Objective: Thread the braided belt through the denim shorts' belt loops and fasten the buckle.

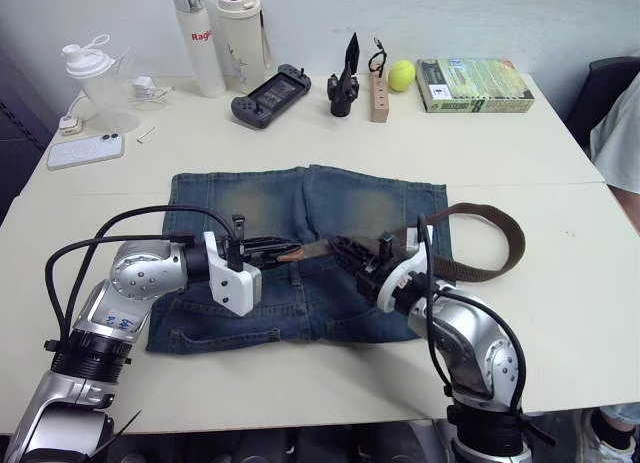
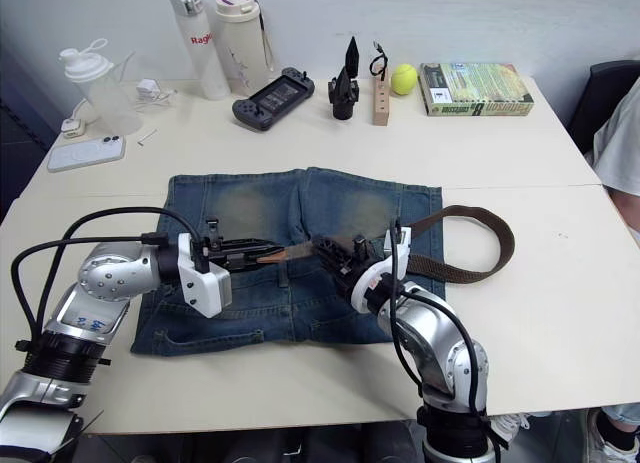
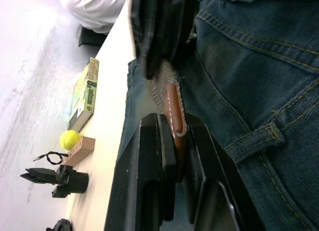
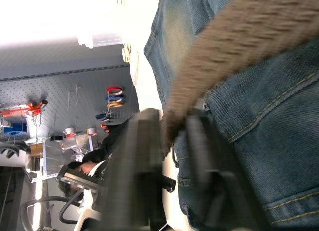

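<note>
Your L gripper (image 3: 175, 141) is clamped on the braided belt (image 1: 480, 273) tip; R gripper (image 4: 172, 136) pinches the belt too, both over the denim shorts (image 1: 300, 208).

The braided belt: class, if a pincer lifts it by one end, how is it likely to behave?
Probably floppy: the braided belt already lies in a loose curved loop off the denim shorts, so the free length should sag and trail. Its smooth leather tip, held in the left pincer, looks stiffer and may keep its line. The weave seems rough, so it likely drags on the denim.
</note>
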